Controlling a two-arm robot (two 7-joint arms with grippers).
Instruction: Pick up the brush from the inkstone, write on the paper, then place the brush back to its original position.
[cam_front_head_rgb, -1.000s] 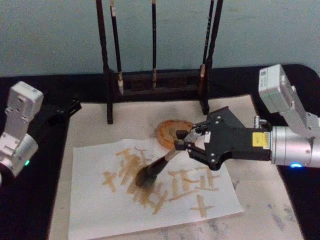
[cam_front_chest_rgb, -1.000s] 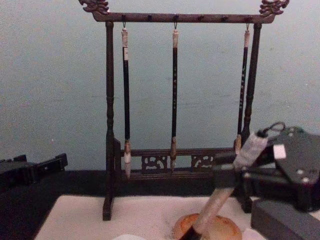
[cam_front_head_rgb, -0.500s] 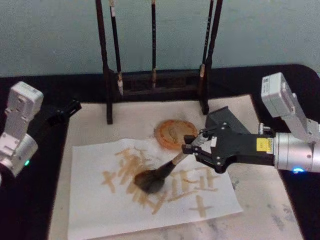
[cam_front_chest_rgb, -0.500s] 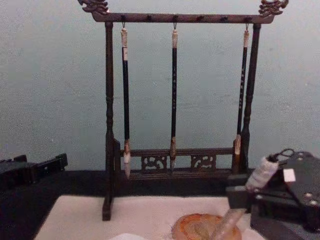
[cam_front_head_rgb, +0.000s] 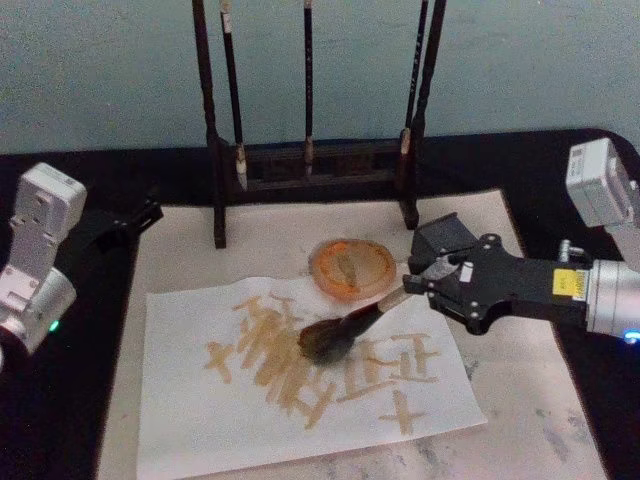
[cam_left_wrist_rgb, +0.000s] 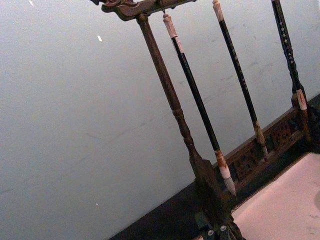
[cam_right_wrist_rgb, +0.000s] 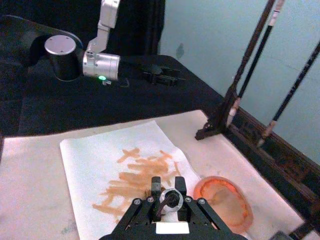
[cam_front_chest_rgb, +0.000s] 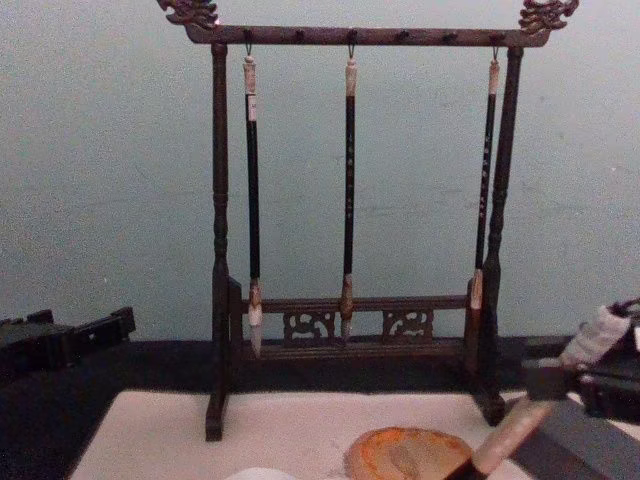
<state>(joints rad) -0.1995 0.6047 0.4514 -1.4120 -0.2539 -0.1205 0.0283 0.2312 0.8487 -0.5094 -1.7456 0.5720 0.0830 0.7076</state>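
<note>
- The black counter (cam_front_head_rgb: 60, 430) carries everything. An off-white felt mat (cam_front_head_rgb: 530, 400) covers most of its middle.
- A dark wooden brush rack (cam_front_chest_rgb: 219, 200) stands at 12 o'clock on the mat. Three slim dark-handled brushes (cam_front_chest_rgb: 349, 180) hang upright from its top bar.
- The paper (cam_front_head_rgb: 200, 420) lies flat on the mat, toward 7 o'clock from the mat's middle. Ochre strokes (cam_front_head_rgb: 290, 370) cross the sheet from 9 o'clock across to 3 o'clock.
- The right arm reaches in from 3 o'clock, low over the mat. Its black right claw (cam_front_head_rgb: 408, 288) is clamped on the pale handle of the brush, just at 4 o'clock of the inkstone. In the right wrist view the handle's end sits between the two fingers of the claw (cam_right_wrist_rgb: 168, 184).
- The left arm is parked at 9 o'clock, off the mat. Its left claw (cam_front_head_rgb: 135, 220) lies over the counter and points toward 2 o'clock. Its fingers are apart.
- The inkstone (cam_front_head_rgb: 352, 268) sits on the mat at the paper's far edge, toward 1 o'clock from the sheet's middle, with ochre liquid in it.
- The brush (cam_front_head_rgb: 355, 320) slants down from the claw toward 8 o'clock. Its fat dark head rests on the paper among the strokes, at 7 o'clock of the inkstone and apart from it. From the chest view the handle (cam_front_chest_rgb: 510, 435) leans steeply to the right.
</note>
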